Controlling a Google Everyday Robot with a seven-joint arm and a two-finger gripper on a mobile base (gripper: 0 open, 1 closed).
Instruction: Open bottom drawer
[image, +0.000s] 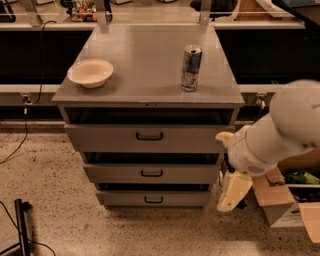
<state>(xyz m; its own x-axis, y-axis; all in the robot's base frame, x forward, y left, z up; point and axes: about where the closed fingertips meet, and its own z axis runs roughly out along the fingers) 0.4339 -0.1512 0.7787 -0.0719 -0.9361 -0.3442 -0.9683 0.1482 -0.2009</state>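
Single camera, high in front of cabinet (150, 75), looking down, medium range; claw (231, 191) lower right.

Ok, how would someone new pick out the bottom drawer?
Find the grey cabinet with a bowl and can on top; it has three stacked drawers. The bottom drawer is the lowest, nearest the floor, well below the gripper hanging beside the cabinet at the right. It is shallower than the top drawer and has the same black handle.
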